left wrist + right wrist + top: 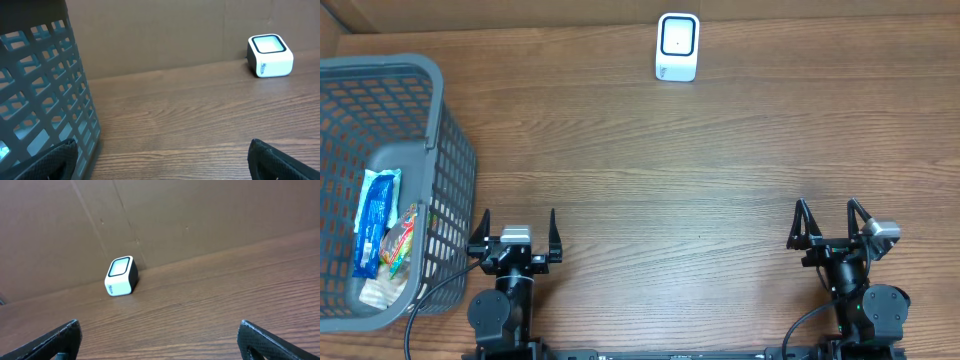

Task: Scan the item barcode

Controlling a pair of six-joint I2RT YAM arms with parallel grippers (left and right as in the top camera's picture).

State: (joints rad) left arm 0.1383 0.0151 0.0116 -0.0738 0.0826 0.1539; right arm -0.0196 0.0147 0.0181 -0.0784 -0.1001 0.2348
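- Though any barcode is too small for me to read, the items lie inside the grey basket [448, 120]: a blue packet [375, 220] lengthwise on its floor, a red-and-yellow packet [400, 240] touching that one's right side, and a pale packet [378, 290] at the basket end nearest my bases
- Well apart from the basket, off to its right and toward the far edge, the white scanner [677, 46] stands on the wooden table [670, 170], its dark-framed window facing up, close against the brown cardboard wall [200, 220]
- My left pincer [518, 218] sits well above the table just beside the basket's right wall, at its near corner; the jaws stand wide apart with only bare wood between them
- My right pincer [828, 210] is well apart from the basket, far off to its right and farther right than the scanner; its jaws are spread wide too, and they hold nothing
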